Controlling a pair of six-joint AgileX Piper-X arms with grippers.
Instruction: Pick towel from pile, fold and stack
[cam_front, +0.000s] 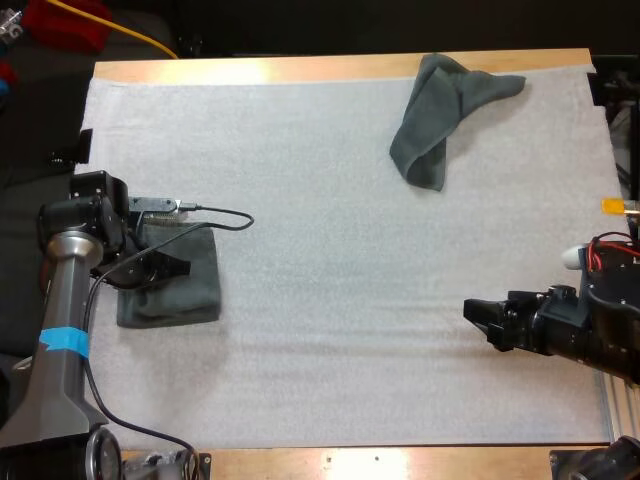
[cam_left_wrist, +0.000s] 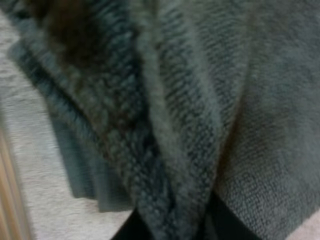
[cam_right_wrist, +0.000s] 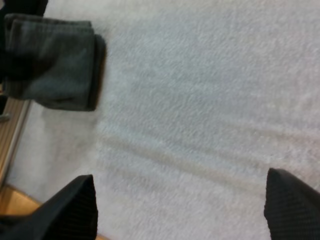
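The folded towel (cam_front: 185, 290) is partly held up off the white mat (cam_front: 330, 250) at the near left of the surface. My left pincer (cam_front: 160, 268) is above the mat, holding it up. In the left wrist view a ridge of cloth runs between the two black fingertips (cam_left_wrist: 227, 225), so I read that pincer as closed on a pinch of the folded towel.

I judge the step in hand to be setting this towel down as the base of the stack. To do it well, I would lower the towel to the mat and open the pincer fully first. Then I would lift straight up, so that the top layer is not dragged and the fold keeps its square edges.

The crumpled towel (cam_front: 440, 115) sits well apart, at the far right of the mat. It is the next one to fetch. My right pincer (cam_front: 478, 318) hovers over bare mat at the near right, fingers wide apart and holding nothing.

Some things I cannot make out. My left arm covers the towel's left edge in the high view. The close wrist view does not tell me how many layers are pinched. I also cannot tell whether more than one towel lies there.
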